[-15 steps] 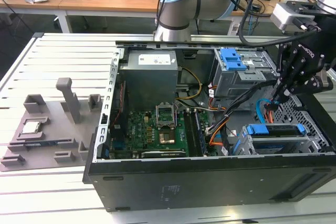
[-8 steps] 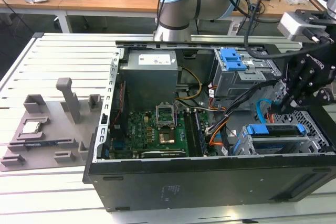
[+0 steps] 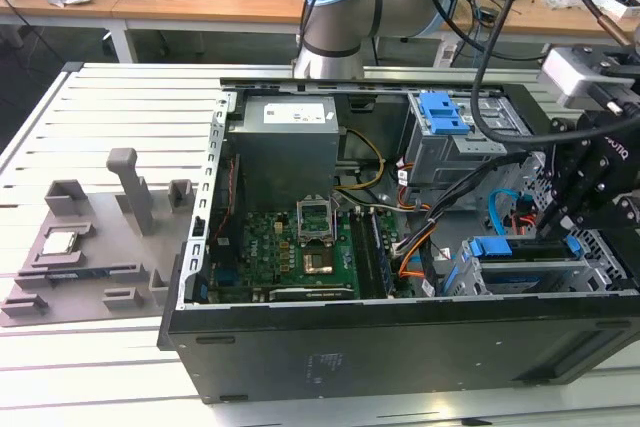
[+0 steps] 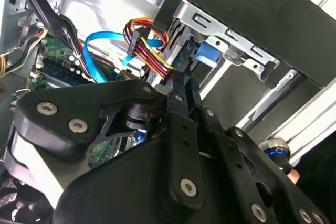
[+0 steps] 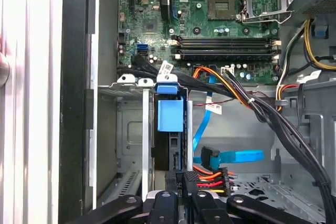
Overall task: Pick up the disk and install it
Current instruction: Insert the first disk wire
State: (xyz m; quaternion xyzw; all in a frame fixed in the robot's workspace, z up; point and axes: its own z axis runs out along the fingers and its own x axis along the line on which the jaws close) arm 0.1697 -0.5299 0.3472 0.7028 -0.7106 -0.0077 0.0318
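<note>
One grey fixture (image 3: 80, 247) lies on the slatted table (image 3: 130, 107) at the exterior view's left, holding one small silver chip (image 3: 58, 242). Beside it stands one open black computer case (image 3: 400, 347). Inside, from left to right, sit one green motherboard (image 3: 290, 247) below one grey power supply (image 3: 288, 142), then one metal drive cage (image 3: 462, 137) carrying one blue latch (image 3: 445, 112). At the lower right, one disk (image 3: 520, 249) rests edge-up in the drive bay, its blue carrier showing. One black gripper (image 3: 572, 215) reaches down to it, fingers closed together at the disk's end. In the first wrist view the disk (image 5: 170, 116) stands slotted in the bay, with one blue cable (image 5: 231, 157) and one bundle of orange, red and yellow wires (image 5: 210, 178) beside it.
</note>
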